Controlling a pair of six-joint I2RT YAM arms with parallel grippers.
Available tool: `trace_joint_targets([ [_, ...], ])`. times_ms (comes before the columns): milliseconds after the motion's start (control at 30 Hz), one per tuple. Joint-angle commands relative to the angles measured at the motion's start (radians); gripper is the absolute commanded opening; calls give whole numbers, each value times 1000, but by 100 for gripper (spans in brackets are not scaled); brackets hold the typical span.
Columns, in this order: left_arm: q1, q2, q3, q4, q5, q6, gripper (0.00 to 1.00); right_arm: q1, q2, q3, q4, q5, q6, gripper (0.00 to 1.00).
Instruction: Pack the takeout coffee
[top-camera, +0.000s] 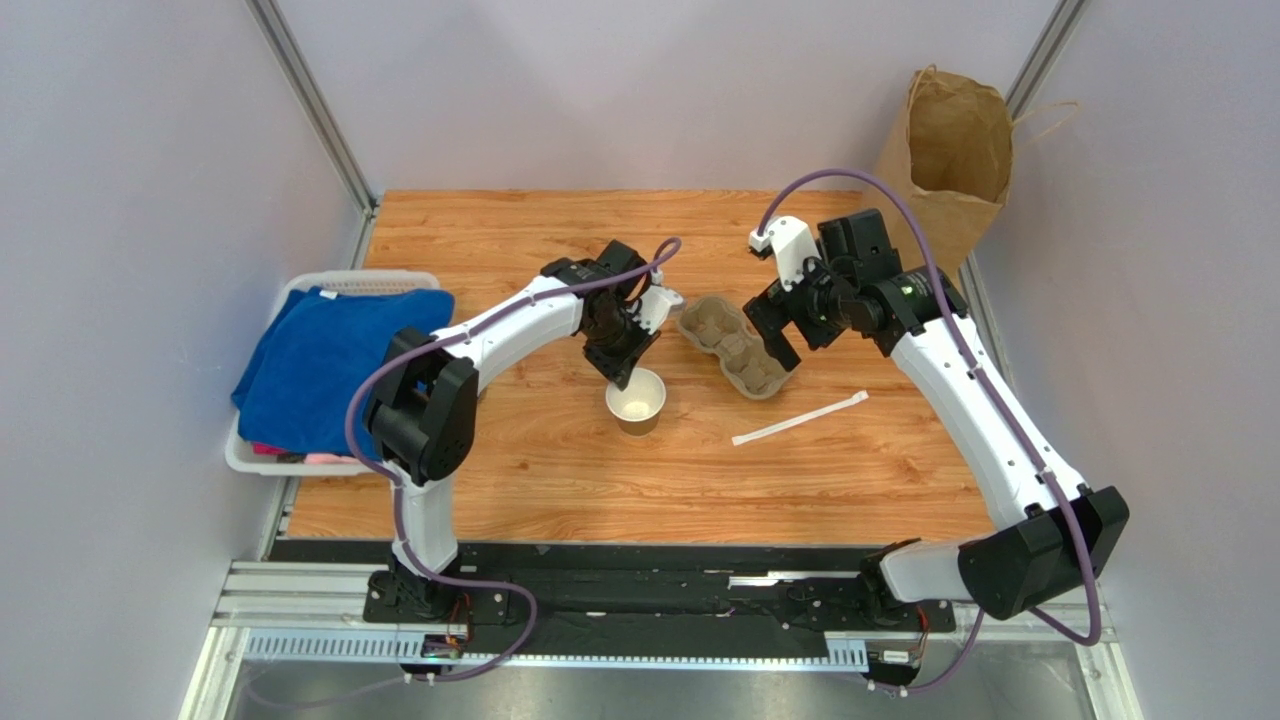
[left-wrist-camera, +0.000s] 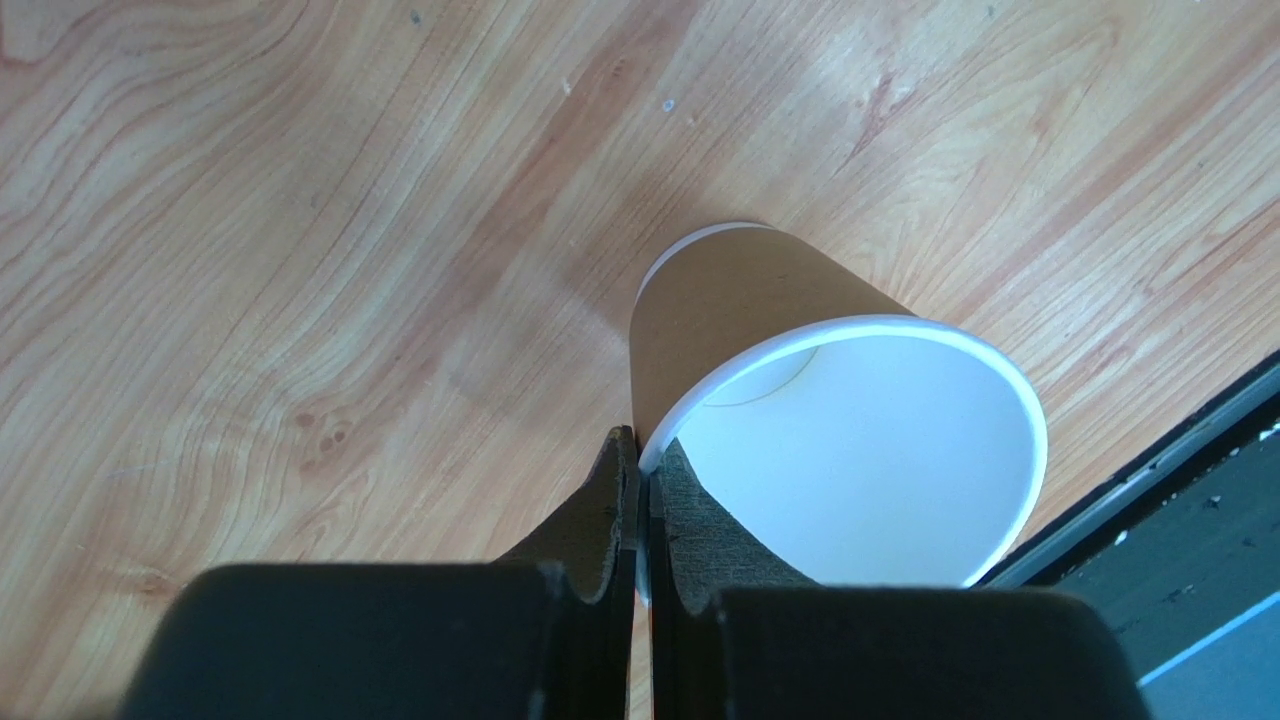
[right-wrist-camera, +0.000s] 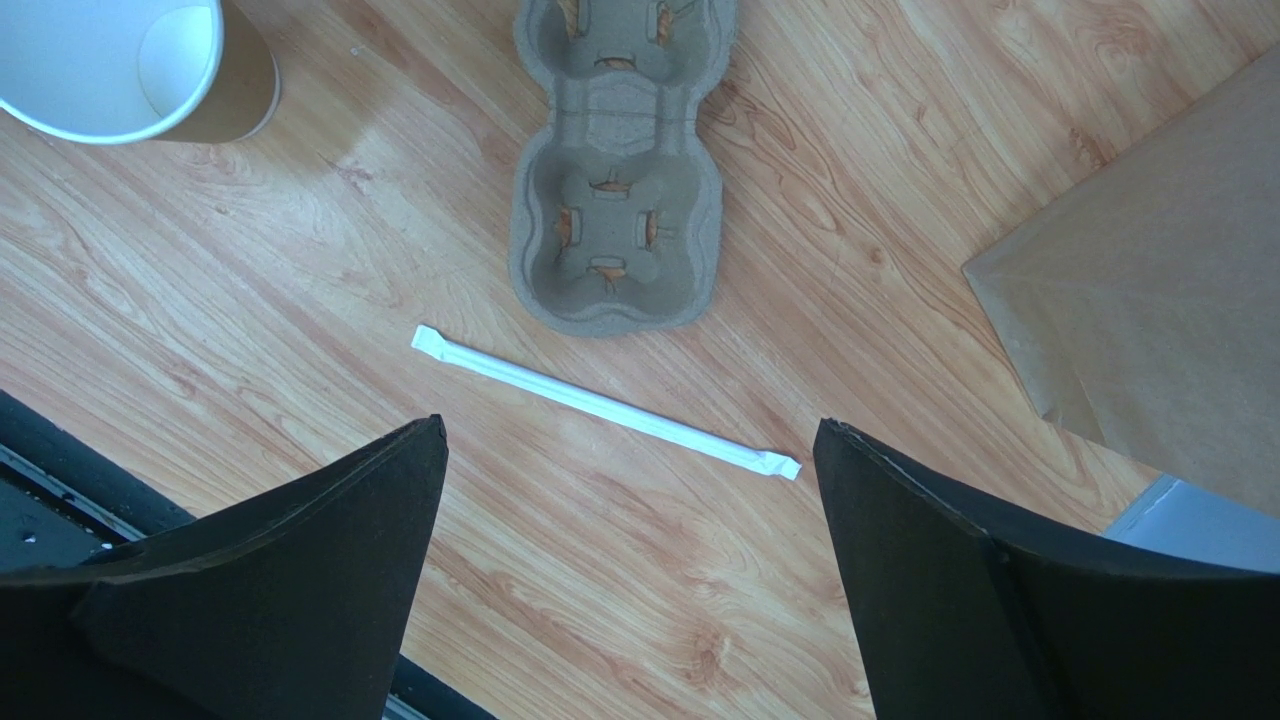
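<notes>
The takeout coffee cup (top-camera: 636, 402) is kraft-brown, white inside, open-topped and upright at mid table. No black lid shows in any view. My left gripper (top-camera: 631, 360) is shut on the cup's near rim, one finger inside and one outside the wall; the left wrist view shows the cup (left-wrist-camera: 766, 300) pinched between its fingertips (left-wrist-camera: 646, 450). I cannot tell whether the cup's base touches the wood. My right gripper (top-camera: 777, 333) is open and empty, above the wood by the pulp tray; it also shows in the right wrist view (right-wrist-camera: 631, 435).
A grey-brown pulp cup tray (top-camera: 736, 345) (right-wrist-camera: 619, 195) lies right of the cup. A white wrapped straw (top-camera: 801, 419) (right-wrist-camera: 601, 402) lies in front of it. A tall brown paper bag (top-camera: 950, 150) (right-wrist-camera: 1157, 300) stands at the back right. A white basket (top-camera: 361, 279) with blue cloth sits left.
</notes>
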Motion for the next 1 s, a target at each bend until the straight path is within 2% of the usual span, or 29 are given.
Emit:
trace_joint_targets([
  [0,-27,-38,16,47,-30,-65,2,-3,-40,-8,13,16,-12,100],
  [67,-29,-36,24,37,-29,-63,12,-5,-46,-14,13,16,-17,100],
  [100,-29,-41,26,34,-33,-62,35,-5,-48,-14,12,16,-18,100],
  [167,-29,-79,23,28,-43,-51,56,-6,-51,-13,10,12,-20,100],
  [200,-29,-96,16,27,-44,-47,70,-8,-52,-11,7,10,-20,100],
  [267,-24,-154,19,8,-41,-30,83,-9,-52,-8,9,4,-20,100],
  [333,-9,-222,26,-2,-27,-18,87,-9,-54,-5,7,-3,-12,100],
  [367,2,-248,20,-3,-9,-14,98,-9,-56,-5,7,-8,-9,100],
  [467,86,-346,6,-18,52,7,99,-9,-65,-5,7,-19,-7,100],
  [533,156,-412,-14,-30,43,33,99,-11,-66,-2,7,-25,-6,100],
  [633,249,-508,-89,-16,23,61,99,-9,-71,10,12,-30,8,100],
  [667,322,-529,-141,-6,54,77,99,-9,-72,10,19,-30,14,100],
  [733,374,-572,-216,1,98,136,99,-11,-77,12,38,-33,32,100],
  [767,387,-576,-285,-4,32,178,99,-9,-77,13,42,-39,33,100],
  [867,424,-549,-353,-44,-113,200,99,-9,-69,27,41,-59,34,100],
  [967,494,-494,-391,-61,-67,282,99,-9,-65,24,39,-65,31,100],
])
